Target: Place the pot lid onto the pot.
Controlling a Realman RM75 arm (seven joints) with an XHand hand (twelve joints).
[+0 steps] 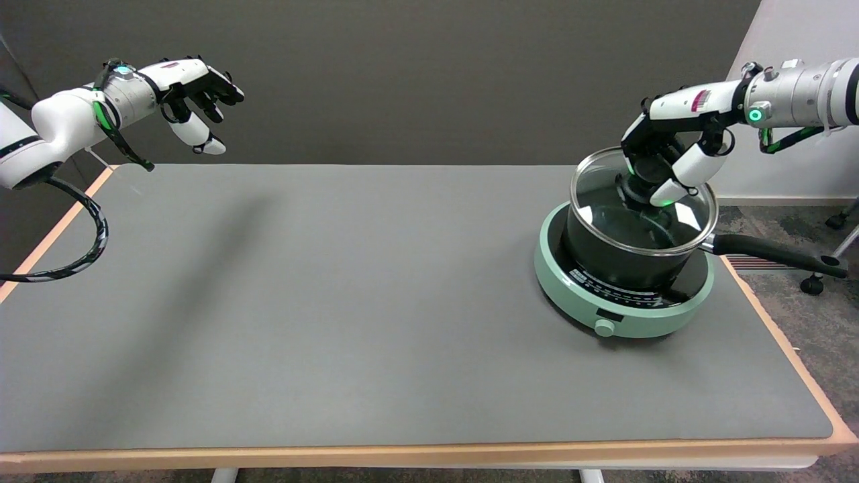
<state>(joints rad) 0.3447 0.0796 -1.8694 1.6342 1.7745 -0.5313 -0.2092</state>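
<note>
Gripping the black knob of a glass pot lid (643, 201), the right hand (661, 168) holds it tilted just over a black saucepan (624, 258) on a green induction cooker (621, 315), so seating and release appear to remain.

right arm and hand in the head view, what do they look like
The right arm is a silver-grey and white cylinder with a glowing green ring light near the wrist and a black-and-green cable looped beneath it. The right hand has a white back bearing a small red marking, black linkages, white finger shells and a green glow at one fingertip.
</note>
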